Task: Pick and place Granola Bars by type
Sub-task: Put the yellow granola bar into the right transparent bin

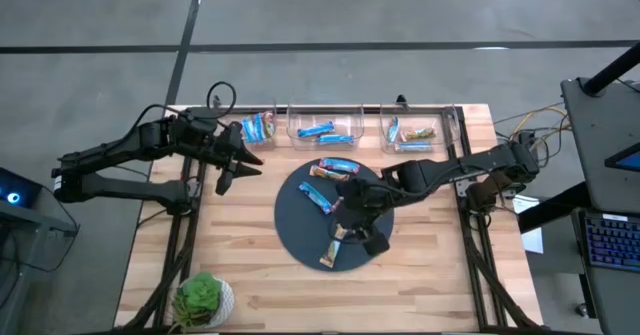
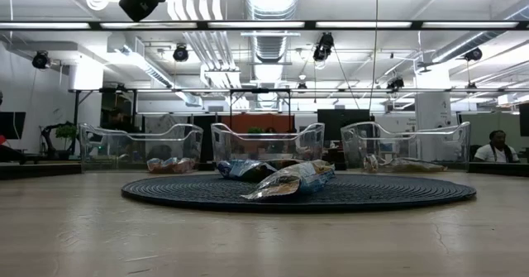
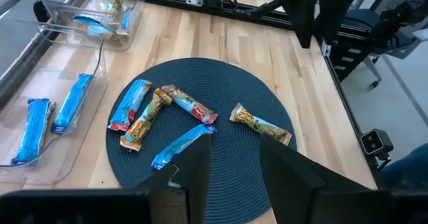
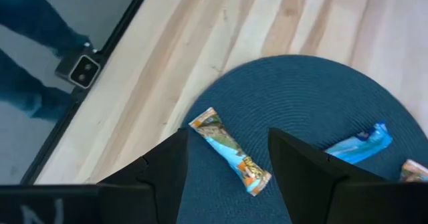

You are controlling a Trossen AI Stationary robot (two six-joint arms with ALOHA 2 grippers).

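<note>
Fingers of the right gripper (image 4: 227,167) stand spread and empty above the round dark mat (image 1: 300,230), straddling a tan-and-blue granola bar (image 4: 231,152) near the mat's near edge, probably lined up to pinch it across its narrow width. That bar lies flat, its long axis running diagonally between the fingers, while four other bars (image 3: 188,106) lie scattered at mixed angles farther across the mat. The left gripper (image 1: 232,165) waits spread and empty by the three clear bins (image 1: 325,125), which already hold bars apparently grouped by kind.
</note>
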